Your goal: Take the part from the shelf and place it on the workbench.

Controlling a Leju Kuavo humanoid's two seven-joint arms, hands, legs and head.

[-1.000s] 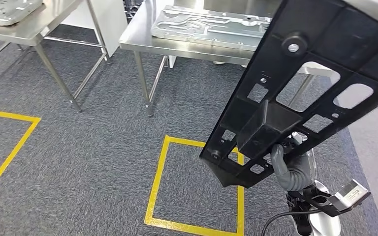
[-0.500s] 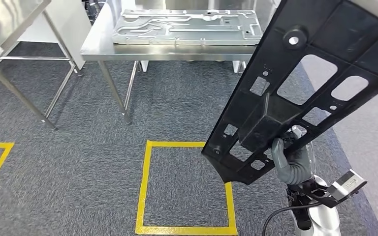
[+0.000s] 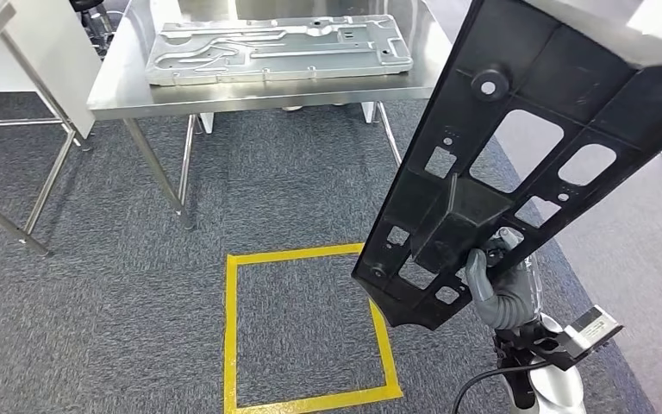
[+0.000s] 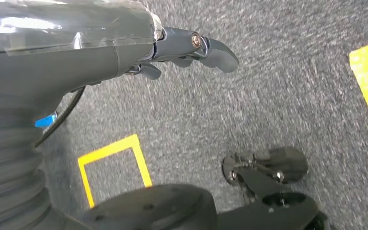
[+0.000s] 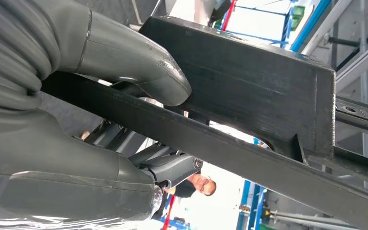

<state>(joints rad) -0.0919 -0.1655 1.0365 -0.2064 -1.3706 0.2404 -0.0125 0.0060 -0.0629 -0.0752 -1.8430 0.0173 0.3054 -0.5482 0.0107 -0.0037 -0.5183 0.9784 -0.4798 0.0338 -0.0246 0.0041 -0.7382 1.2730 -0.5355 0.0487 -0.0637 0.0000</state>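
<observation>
- Workbench (image 3: 250, 93): stainless steel, upper centre-left of the head view. Its near edge runs from the upper left toward the centre; thin metal legs drop to the carpet below it.
- Metal plate (image 3: 276, 50): a grey stamped plate lies flat on the bench top and covers most of the surface. A bare strip of steel remains along the near edge and at the right end.
- Second table (image 3: 17, 112): legs and a corner at the far left edge of the frame, apart from the workbench, with carpet between them.
- Floor: dark grey carpet. A yellow taped square (image 3: 306, 323) sits at lower centre, in front of the bench; open carpet lies between the square and the bench legs.
- Part (image 3: 517, 147): a long black moulded panel, held off the floor on the right side of the head view, tilted, its upper end running out of the top right corner and its lower end just over the right edge of the taped square. It is ribbed, with several rectangular and rounded cut-outs, a round boss near the upper end and a raised box section near the lower end. It is well apart from the bench top.
- Right hand (image 3: 496, 289): grips the part at its lower end. In the right wrist view the thumb (image 5: 139, 62) presses against the box section, other fingers under the rail.
- Left hand (image 4: 124, 48): hangs above the carpet, fingers (image 4: 211, 48) loosely extended, holding nothing.
</observation>
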